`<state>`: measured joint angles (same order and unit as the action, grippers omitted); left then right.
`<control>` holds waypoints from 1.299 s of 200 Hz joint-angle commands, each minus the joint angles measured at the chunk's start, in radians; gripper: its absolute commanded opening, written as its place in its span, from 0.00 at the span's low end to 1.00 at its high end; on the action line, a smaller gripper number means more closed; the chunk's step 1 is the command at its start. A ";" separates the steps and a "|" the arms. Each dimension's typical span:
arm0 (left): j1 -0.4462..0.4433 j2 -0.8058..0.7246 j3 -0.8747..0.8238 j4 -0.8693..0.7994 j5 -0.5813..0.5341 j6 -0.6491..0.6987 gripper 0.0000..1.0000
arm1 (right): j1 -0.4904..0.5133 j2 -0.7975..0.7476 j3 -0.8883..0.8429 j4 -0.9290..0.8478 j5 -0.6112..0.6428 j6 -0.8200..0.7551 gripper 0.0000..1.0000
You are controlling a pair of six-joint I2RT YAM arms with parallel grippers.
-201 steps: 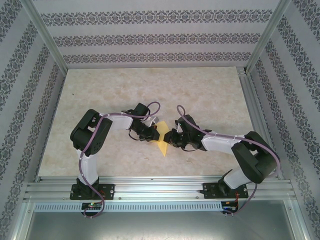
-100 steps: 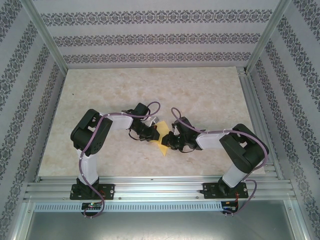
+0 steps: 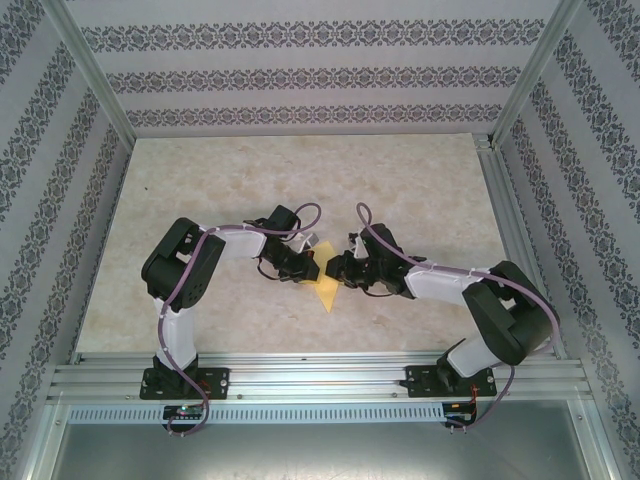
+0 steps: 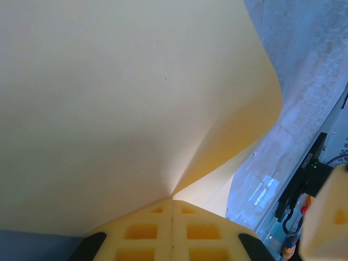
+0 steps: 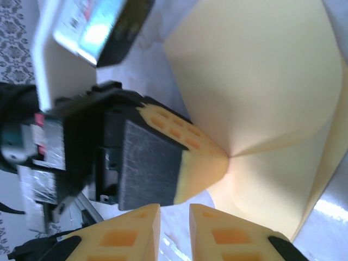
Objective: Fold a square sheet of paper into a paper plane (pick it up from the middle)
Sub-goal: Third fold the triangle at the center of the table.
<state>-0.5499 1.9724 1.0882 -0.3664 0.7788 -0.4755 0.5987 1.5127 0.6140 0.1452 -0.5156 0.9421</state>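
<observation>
The square sheet of yellow paper (image 3: pixel 325 291) hangs between the two arms above the table, bent into curved flaps. My left gripper (image 3: pixel 313 265) is shut on the sheet, and its closed pads (image 4: pixel 173 228) pinch the paper (image 4: pixel 125 103) where the flaps meet. In the right wrist view the left fingers (image 5: pixel 198 157) pinch the sheet (image 5: pixel 261 87) at that same point. My right gripper (image 5: pixel 174 217) is open just beside them, with a narrow gap and nothing between its fingers. It faces the left gripper from the right (image 3: pixel 336 269). The paper plane is not folded yet.
The marbled tabletop (image 3: pixel 300 180) lies below, walled by patterned panels with aluminium posts (image 3: pixel 90 75). An aluminium rail (image 3: pixel 320 375) carrying both arm bases runs along the near edge. A fingertip of the right gripper (image 4: pixel 329 217) shows at the edge of the left wrist view.
The right arm drew in, then stretched out again, and its gripper ended slightly farther back, close against the left gripper. A little more of the sheet shows between them. The left arm held still.
</observation>
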 commanded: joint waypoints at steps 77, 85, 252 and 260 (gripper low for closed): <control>0.007 0.040 0.010 -0.041 -0.045 0.026 0.03 | -0.037 0.186 0.021 0.013 0.003 -0.068 0.21; 0.007 0.040 0.010 -0.042 -0.045 0.026 0.03 | -0.038 0.196 0.022 0.001 0.003 -0.069 0.21; 0.007 0.030 0.000 -0.040 -0.048 0.016 0.03 | -0.105 0.244 0.113 -0.009 -0.068 -0.112 0.22; 0.007 0.030 0.000 -0.040 -0.048 0.016 0.03 | -0.108 0.256 0.112 -0.021 -0.054 -0.120 0.22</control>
<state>-0.5499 1.9751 1.0939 -0.3744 0.7795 -0.4751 0.5011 1.7370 0.7238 0.1059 -0.5743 0.8604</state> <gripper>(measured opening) 0.067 0.223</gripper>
